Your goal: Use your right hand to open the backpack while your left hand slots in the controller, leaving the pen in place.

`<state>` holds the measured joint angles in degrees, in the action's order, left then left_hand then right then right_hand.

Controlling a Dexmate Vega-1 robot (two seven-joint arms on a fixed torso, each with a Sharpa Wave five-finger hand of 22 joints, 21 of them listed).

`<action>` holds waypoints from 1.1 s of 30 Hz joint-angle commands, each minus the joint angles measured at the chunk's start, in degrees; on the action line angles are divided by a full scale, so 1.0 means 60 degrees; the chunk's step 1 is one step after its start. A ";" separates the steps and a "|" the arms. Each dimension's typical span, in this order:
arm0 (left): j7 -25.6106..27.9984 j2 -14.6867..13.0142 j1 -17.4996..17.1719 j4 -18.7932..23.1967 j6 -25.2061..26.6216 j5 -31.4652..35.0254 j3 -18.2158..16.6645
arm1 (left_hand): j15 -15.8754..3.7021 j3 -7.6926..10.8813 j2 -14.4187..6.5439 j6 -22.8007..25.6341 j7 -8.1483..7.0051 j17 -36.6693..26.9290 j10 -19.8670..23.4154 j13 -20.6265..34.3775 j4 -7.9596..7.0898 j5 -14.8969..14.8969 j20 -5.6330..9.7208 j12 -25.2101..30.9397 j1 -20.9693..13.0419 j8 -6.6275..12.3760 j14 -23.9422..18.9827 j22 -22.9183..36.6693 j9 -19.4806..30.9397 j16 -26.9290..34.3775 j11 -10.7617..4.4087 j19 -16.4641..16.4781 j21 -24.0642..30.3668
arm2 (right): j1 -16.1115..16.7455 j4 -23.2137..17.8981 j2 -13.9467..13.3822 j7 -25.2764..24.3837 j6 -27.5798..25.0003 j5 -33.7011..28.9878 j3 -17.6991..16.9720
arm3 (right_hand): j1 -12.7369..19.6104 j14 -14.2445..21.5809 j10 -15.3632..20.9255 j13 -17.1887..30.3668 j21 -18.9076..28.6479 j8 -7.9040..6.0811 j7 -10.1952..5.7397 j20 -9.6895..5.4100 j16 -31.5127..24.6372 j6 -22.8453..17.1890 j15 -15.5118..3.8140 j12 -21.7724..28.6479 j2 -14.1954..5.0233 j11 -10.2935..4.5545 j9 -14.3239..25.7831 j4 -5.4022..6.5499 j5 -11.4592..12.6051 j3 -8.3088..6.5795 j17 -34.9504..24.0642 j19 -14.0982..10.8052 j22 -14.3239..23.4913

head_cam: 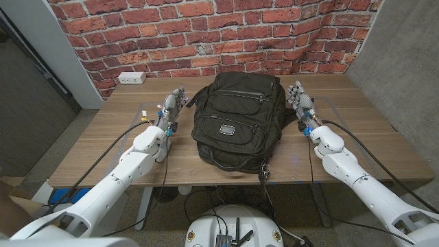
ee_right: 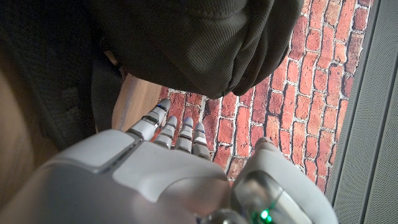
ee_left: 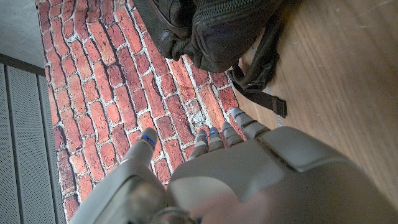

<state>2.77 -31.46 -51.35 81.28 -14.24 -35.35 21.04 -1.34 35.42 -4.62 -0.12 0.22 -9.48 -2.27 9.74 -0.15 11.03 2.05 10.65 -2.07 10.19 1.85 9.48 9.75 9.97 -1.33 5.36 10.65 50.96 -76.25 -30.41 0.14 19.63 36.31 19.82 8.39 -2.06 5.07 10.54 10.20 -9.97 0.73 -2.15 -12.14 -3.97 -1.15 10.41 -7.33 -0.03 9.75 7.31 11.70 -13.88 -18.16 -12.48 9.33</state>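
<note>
Lying at the centre of the tabletop (head_cam: 89, 147), the black backpack (head_cam: 236, 116) is seen on its back, its top end turned toward twelve o'clock and the brick wall (head_cam: 206, 34), its bottom end toward six o'clock, where a strap with a buckle (head_cam: 264, 168) hangs over the near edge. Its zips appear closed, and a small metal plate is seen on the front pocket. The left hand (head_cam: 173, 104) is placed at about nine o'clock of the backpack, close beside its upper corner, with the fingers (ee_left: 214, 138) held apart and extended, nothing being gripped. In the left wrist view the bag's end and a loose strap (ee_left: 264, 74) are seen beyond the fingertips, without contact. The right hand (head_cam: 300, 99) is placed at about three o'clock of the backpack, close beside its other upper corner, likewise spread and holding nothing. In the right wrist view the dark fabric of the bag (ee_right: 199, 43) is seen just ahead of the fingertips (ee_right: 168, 127), apart from them. A white power outlet box (head_cam: 131, 78) is seen at the far edge of the tabletop, at about ten o'clock of the backpack, against the wall.
</note>
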 commanded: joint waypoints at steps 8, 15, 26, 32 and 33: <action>-0.0254 -0.0693 -0.0036 0.0485 0.0532 -0.0005 -0.0151 | -0.0021 0.0066 -0.0487 0.0026 0.0007 -0.0006 -0.0046 0.0028 0.0127 0.0028 0.0496 0.0040 -0.0071 0.0034 0.0091 0.0015 0.0025 0.0001 -0.0053 0.0084 0.0021 | -0.0093 0.0158 0.0239 -0.0327 0.0160 -0.0272 0.0105 | 0.0127 -0.0046 0.0026 0.0009 0.0047 -0.0064 -0.0092 -0.0121 0.0020 -0.0014 -0.0057 0.0045 -0.0230 -0.0071 0.0039 -0.0051 0.0103 -0.0138 0.0026 -0.0033 0.0034; -0.0363 -0.1042 -0.0051 0.0772 0.0819 0.0055 -0.0169 | -0.0075 0.0080 -0.0451 0.0032 -0.0039 0.0001 -0.0043 0.0028 0.0221 0.0016 0.0499 0.0037 -0.0119 0.0034 0.0124 0.0013 0.0026 -0.0013 -0.0095 0.0041 0.0000 | -0.0180 0.0331 0.0343 -0.0410 0.0270 -0.0392 0.0156 | 0.0133 -0.0036 0.0039 0.0007 0.0053 -0.0067 -0.0112 -0.0121 0.0022 0.0000 -0.0062 0.0055 -0.0226 -0.0089 0.0038 -0.0072 0.0106 -0.0170 0.0048 -0.0035 0.0033; -0.0869 -0.2015 -0.0053 0.1310 0.1314 0.0340 -0.0201 | -0.0146 0.0105 -0.0403 0.0029 -0.0207 0.0008 -0.0025 0.0028 0.0392 -0.0006 0.0527 0.0037 -0.0211 0.0032 0.0115 0.0009 0.0027 -0.0009 -0.0195 0.0043 -0.0002 | -0.0198 0.0363 0.0342 -0.0463 0.0295 -0.0446 0.0157 | 0.0130 -0.0037 0.0023 0.0005 0.0059 -0.0068 -0.0128 -0.0135 0.0027 0.0023 -0.0066 0.0054 -0.0217 -0.0113 0.0038 -0.0090 0.0107 -0.0205 0.0072 -0.0034 0.0033; -0.0828 -0.2402 -0.0249 0.1669 0.1413 0.0457 -0.0344 | -0.0232 0.0120 -0.0374 0.0066 -0.0257 0.0010 0.0017 0.0028 0.0512 -0.0023 0.0558 0.0049 -0.0275 0.0046 0.0094 0.0007 0.0028 -0.0001 -0.0282 0.0075 0.0005 | -0.0155 0.0332 0.0302 -0.0444 0.0303 -0.0413 0.0123 | 0.0146 -0.0024 0.0012 0.0003 0.0065 -0.0073 -0.0121 -0.0142 0.0029 0.0027 -0.0055 0.0053 -0.0222 -0.0132 0.0037 -0.0116 0.0110 -0.0244 0.0096 -0.0040 0.0033; -0.0818 -0.2467 -0.0293 0.1730 0.1430 0.0471 -0.0373 | -0.0252 0.0126 -0.0366 0.0098 -0.0275 0.0010 0.0025 0.0028 0.0549 -0.0028 0.0564 0.0050 -0.0296 0.0057 0.0090 0.0006 0.0027 -0.0001 -0.0301 0.0080 0.0005 | -0.0146 0.0329 0.0292 -0.0415 0.0309 -0.0396 0.0119 | 0.0145 -0.0030 0.0012 0.0003 0.0065 -0.0074 -0.0122 -0.0139 0.0031 0.0029 -0.0072 0.0054 -0.0220 -0.0136 0.0037 -0.0119 0.0110 -0.0248 0.0099 -0.0039 0.0032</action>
<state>-1.18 -41.76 -51.87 88.38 -7.40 -33.75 19.81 -1.85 35.97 -5.00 0.35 -0.67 -9.34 -2.31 9.74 2.49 11.02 2.04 10.64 -2.91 10.19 2.37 9.33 9.73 9.96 -2.42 5.36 10.65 49.92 -74.32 -28.49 -2.49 21.25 33.85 20.67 8.39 -2.24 5.08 10.39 10.18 -10.17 0.22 -2.15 -12.14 -3.45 -1.33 10.41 -7.33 -0.45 9.73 6.60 12.17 -14.95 -17.53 -12.48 9.34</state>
